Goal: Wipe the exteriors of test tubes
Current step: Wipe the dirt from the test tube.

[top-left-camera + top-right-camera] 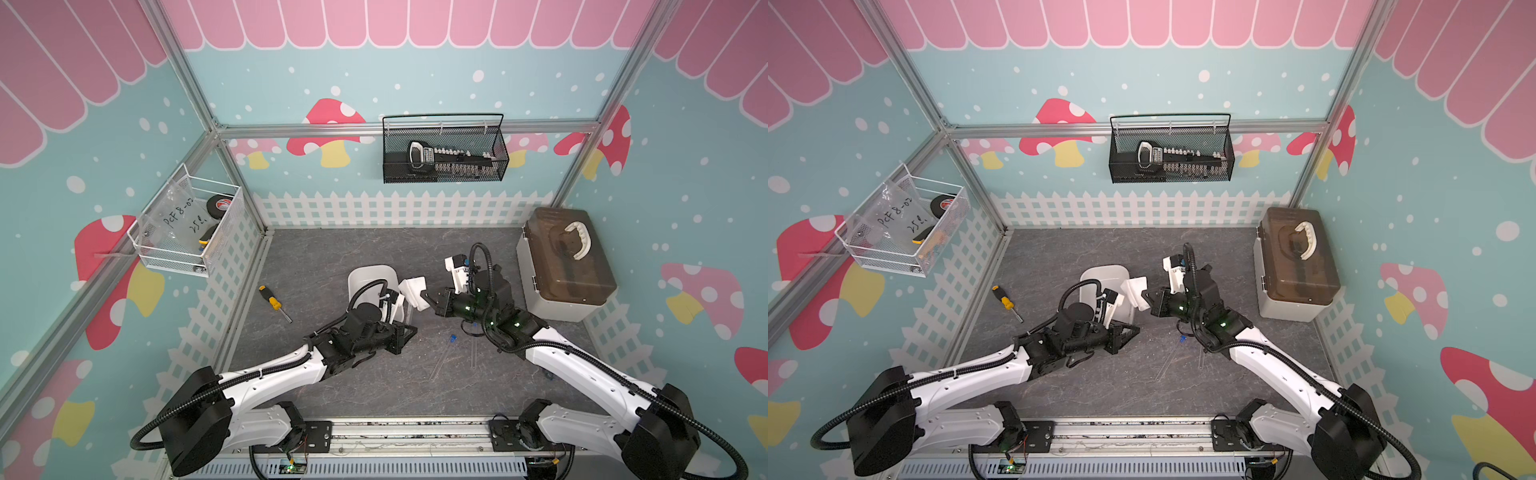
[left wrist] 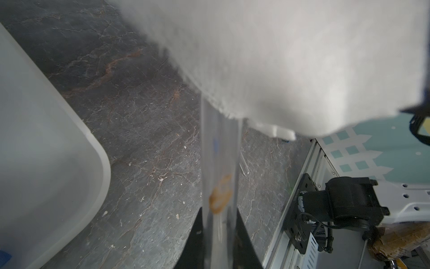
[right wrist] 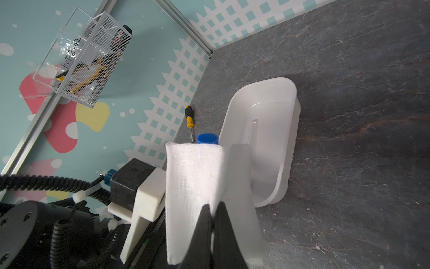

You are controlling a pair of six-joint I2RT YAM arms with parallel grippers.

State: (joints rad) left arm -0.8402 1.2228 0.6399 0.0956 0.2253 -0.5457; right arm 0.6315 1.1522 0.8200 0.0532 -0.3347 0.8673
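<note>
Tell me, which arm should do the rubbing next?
Right, likely. The right gripper is shut on the cloth, which covers the tube near its cap. The left gripper is shut on the tube's other end, so it should just hold.

One clear test tube [image 2: 220,163] was up off the tabletop [image 1: 374,395], its upper part wrapped in white cloth [image 3: 193,177], blue cap [image 3: 207,138] poking out. A second tube [image 3: 252,130] lay inside the white tray [image 3: 267,83]. On the tabletop lay a blue-capped third tube [image 1: 441,359] and, near it, a partly hidden fourth tube [image 1: 473,353].
</note>
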